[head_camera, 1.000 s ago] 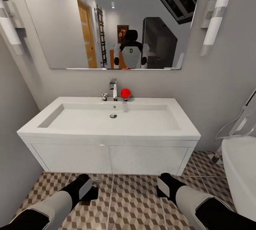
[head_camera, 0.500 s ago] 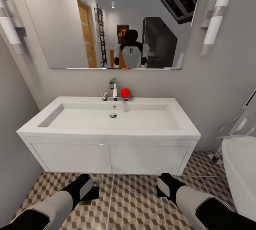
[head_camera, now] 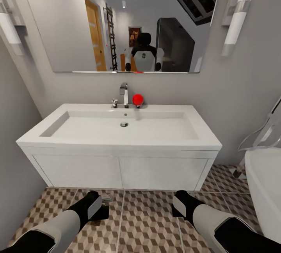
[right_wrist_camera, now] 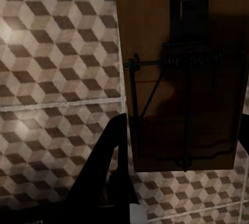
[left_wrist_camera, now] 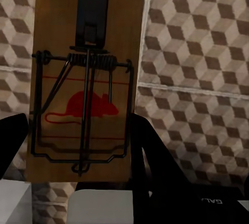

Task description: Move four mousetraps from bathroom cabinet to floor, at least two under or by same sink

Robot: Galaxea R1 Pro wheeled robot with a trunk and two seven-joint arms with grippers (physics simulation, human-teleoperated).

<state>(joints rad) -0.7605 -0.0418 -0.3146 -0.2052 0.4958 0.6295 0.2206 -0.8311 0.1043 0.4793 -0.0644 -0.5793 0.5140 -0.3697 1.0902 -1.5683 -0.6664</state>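
White sink [head_camera: 50,138] far ahead, cube-tile bathroom floor [head_camera: 148,225] near. Left pincer [left_wrist_camera: 78,182] pinching mousetrap [left_wrist_camera: 83,79]; right pincer [right_wrist_camera: 179,182] pinching second mousetrap [right_wrist_camera: 176,68].

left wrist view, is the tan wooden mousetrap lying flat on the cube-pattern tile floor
No, the tan wooden mousetrap sits between the left gripper fingers, above the floor.

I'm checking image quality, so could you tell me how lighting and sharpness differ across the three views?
Head view: bright, even, sink crisp. Left wrist view: dim, mousetrap readable, red mouse print visible. Right wrist view: darkest, its mousetrap largely shadowed.
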